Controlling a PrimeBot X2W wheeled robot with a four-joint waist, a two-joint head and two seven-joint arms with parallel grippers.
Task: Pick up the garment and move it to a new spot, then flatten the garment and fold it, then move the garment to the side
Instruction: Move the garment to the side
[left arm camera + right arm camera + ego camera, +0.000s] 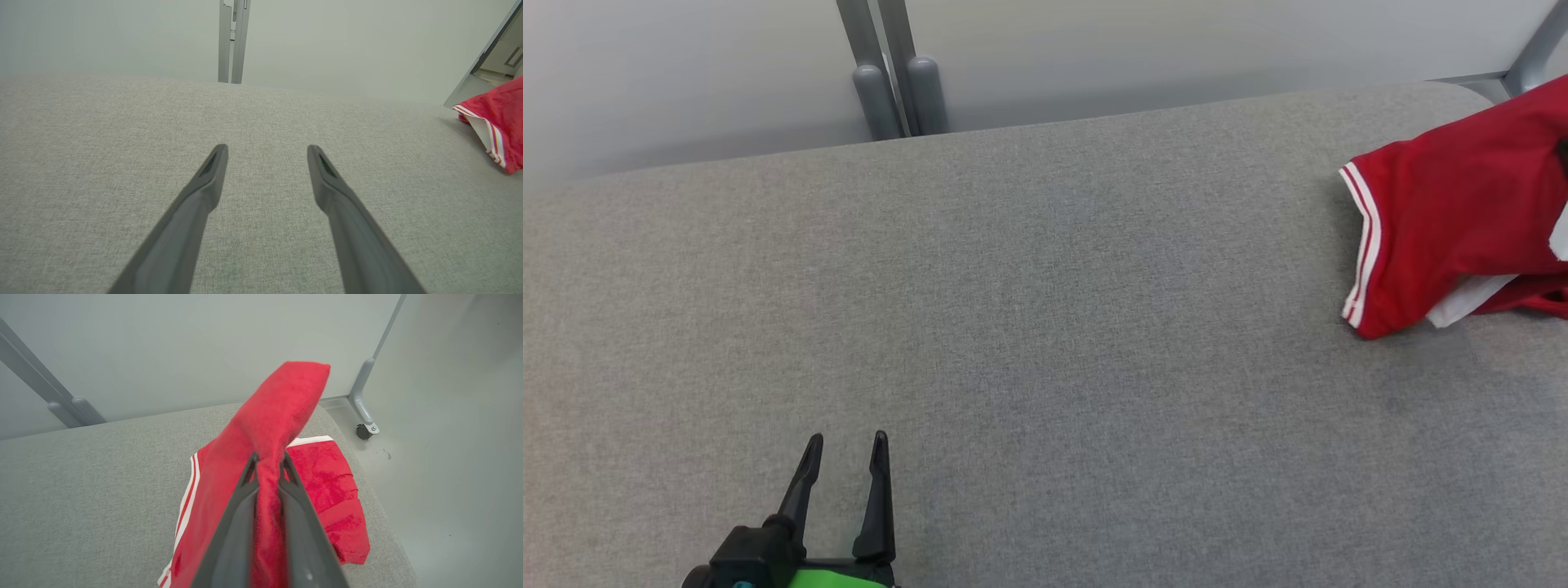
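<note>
Fabric of the red shirt is pinched in the right pincer. Its two dark fingers are nearly closed on a fold, so a ridge of cloth stands above the tips while the rest of the garment trails down onto the table. The grip sits on a raised fold rather than a flat layer, which is likely why both fingers could get round the cloth at all.

The shirt lies at the table's far right corner, close to the rounded edge, with its white-striped sleeve hem turned toward the middle. Part of it rests on the grey cover, and the right pincer is just starting to open.

The left pincer hovers over bare grey cover near the front of the table on the robot's left. Its fingers are spread wide with nothing between them, well apart from the garment. That waiting pose probably keeps it clear of the carry and ready to take a second corner for flattening. The broad bare stretch between the two pincers seems the natural new spot for the shirt.
</note>
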